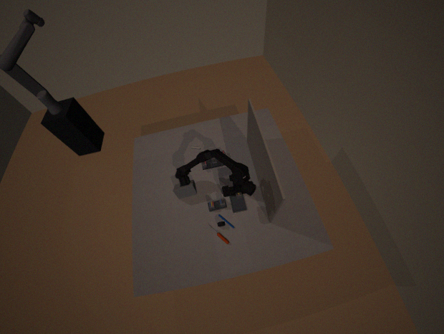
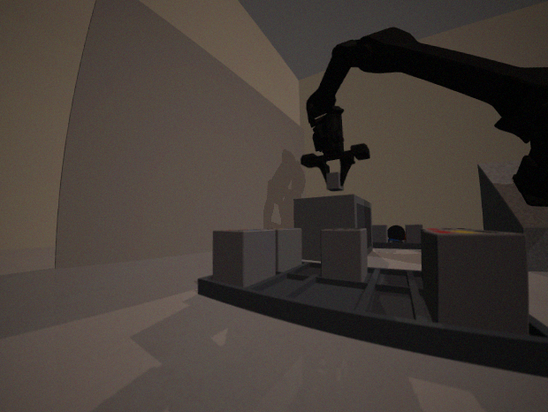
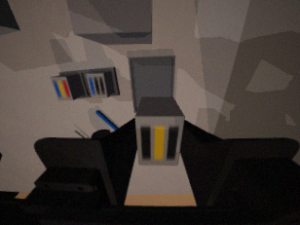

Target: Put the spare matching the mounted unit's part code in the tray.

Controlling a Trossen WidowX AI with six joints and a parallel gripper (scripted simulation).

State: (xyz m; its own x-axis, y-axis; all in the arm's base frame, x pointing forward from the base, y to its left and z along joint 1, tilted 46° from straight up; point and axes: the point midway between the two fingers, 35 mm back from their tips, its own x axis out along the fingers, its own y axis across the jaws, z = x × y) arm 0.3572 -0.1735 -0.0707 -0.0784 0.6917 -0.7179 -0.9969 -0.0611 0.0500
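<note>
The end effector (image 3: 158,145) is clamped partway closed on a small grey spare (image 3: 159,131), whose face shows a yellow stripe between two dark ones. Held clear of the table (image 3: 29,121), the spare hangs above the dark tray (image 3: 152,82). Farther left, a rack (image 3: 85,86) holds other striped spares.
</note>
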